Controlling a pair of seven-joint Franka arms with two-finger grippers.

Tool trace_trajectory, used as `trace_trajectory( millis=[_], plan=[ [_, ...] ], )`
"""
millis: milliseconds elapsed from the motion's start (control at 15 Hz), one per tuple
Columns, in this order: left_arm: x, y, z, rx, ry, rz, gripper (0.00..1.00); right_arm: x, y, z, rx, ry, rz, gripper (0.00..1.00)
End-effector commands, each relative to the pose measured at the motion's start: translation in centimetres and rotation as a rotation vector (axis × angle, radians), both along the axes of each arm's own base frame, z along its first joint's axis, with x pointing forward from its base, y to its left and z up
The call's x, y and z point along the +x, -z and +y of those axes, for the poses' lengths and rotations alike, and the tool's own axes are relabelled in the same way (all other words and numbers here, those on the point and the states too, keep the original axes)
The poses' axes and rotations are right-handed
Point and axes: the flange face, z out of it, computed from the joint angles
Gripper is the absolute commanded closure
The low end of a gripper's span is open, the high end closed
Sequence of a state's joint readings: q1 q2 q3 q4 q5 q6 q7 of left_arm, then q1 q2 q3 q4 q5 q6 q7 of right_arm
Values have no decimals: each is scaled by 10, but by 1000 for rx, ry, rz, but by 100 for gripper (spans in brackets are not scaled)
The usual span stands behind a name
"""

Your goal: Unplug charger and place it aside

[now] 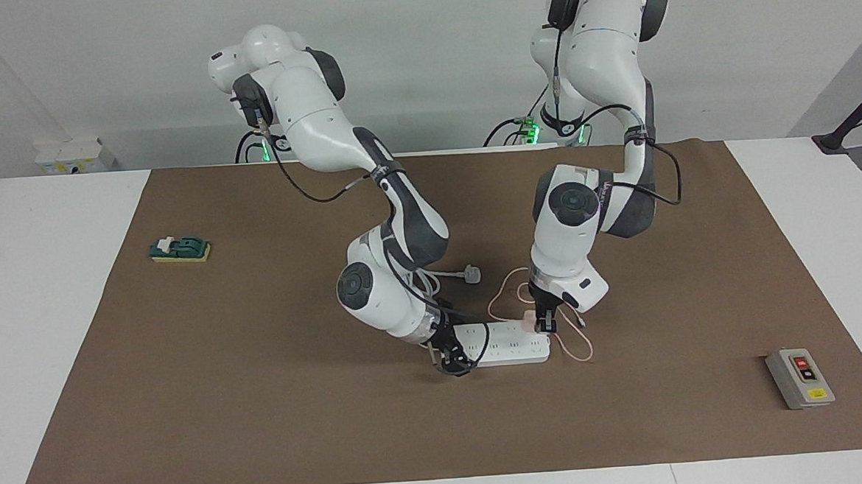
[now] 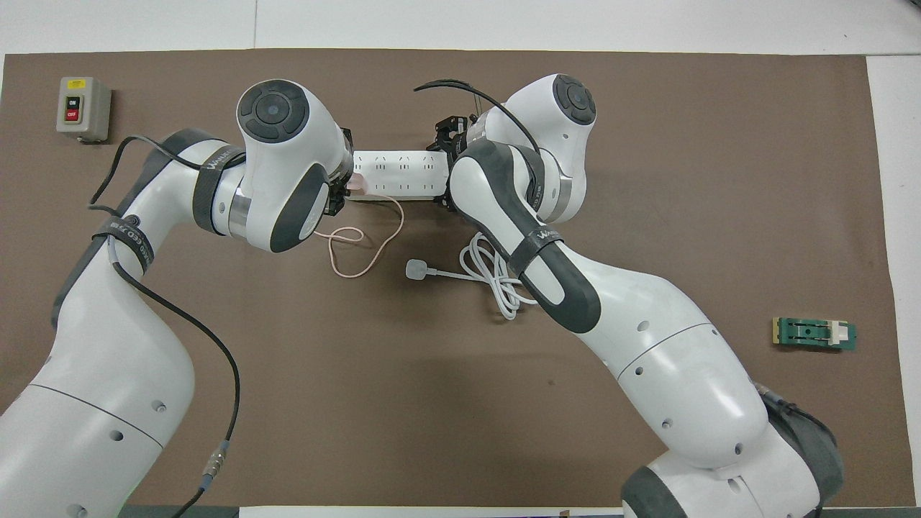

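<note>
The pale pink charger [image 1: 529, 319] stands on the white power strip [image 1: 510, 345] at the strip's end toward the left arm. Its prongs are hidden. My left gripper [image 1: 546, 326] comes down from above and is shut on the charger, which also shows in the overhead view [image 2: 357, 188]. Its thin pink cable [image 1: 504, 291] loops on the mat beside the strip, nearer to the robots [image 2: 360, 248]. My right gripper [image 1: 453, 357] is shut on the other end of the power strip [image 2: 396, 173] and holds it down on the mat.
The strip's white cord and plug [image 1: 469, 274] lie coiled nearer to the robots [image 2: 416, 270]. A grey switch box [image 1: 799, 377] sits at the left arm's end of the brown mat. A green block [image 1: 180, 249] sits at the right arm's end.
</note>
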State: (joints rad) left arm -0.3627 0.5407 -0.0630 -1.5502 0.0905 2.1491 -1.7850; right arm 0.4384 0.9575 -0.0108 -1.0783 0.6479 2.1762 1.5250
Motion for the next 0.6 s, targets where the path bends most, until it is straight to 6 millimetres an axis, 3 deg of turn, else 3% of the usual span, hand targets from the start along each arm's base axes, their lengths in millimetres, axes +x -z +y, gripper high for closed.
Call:
trace_trajectory(
  millis=[0, 67, 333, 533],
  plan=[
    [13, -41, 31, 41, 14, 33, 100, 9, 11, -3, 4, 9, -60, 38],
    [14, -48, 35, 45, 33, 45, 100, 9, 11, -2, 5, 8, -59, 38],
    [23, -88, 84, 18, 67, 72, 100, 9, 11, -3, 4, 9, -60, 39],
    [25, -117, 137, -7, 110, 80, 100, 9, 11, -3, 4, 10, -59, 39]
  ],
)
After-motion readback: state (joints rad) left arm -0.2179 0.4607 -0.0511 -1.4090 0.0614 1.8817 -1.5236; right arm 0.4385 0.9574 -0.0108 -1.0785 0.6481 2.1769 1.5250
